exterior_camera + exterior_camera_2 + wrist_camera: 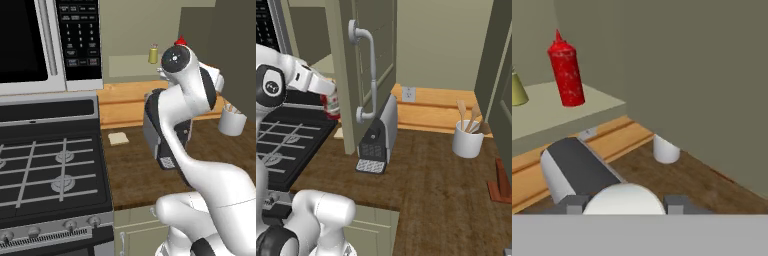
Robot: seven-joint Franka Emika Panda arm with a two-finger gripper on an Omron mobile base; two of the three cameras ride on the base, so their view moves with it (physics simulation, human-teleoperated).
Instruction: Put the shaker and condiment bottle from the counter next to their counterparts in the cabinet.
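Note:
My gripper (624,204) is shut on the condiment bottle (332,105). The bottle's white cap (624,199) sits between the fingertips (573,204) in the hand view. Its red contents and pale label show beside the open cabinet door (342,75) in the right base view, held above the counter. Ahead and up to the left, the tall red squeeze bottle (566,70) stands on the cabinet's pale shelf (567,117). Its nozzle tip (180,40) peeks over my arm. A small yellow shaker (153,54) stands on the same shelf, left of the red bottle, at the frame's left edge (517,90).
A grey coffee machine (378,135) stands on the wooden counter (431,175) below the cabinet. A white utensil holder (467,140) with wooden spoons is to its right. The stove (50,165) and microwave (45,40) lie to the left. A pale sponge (118,138) rests on the counter.

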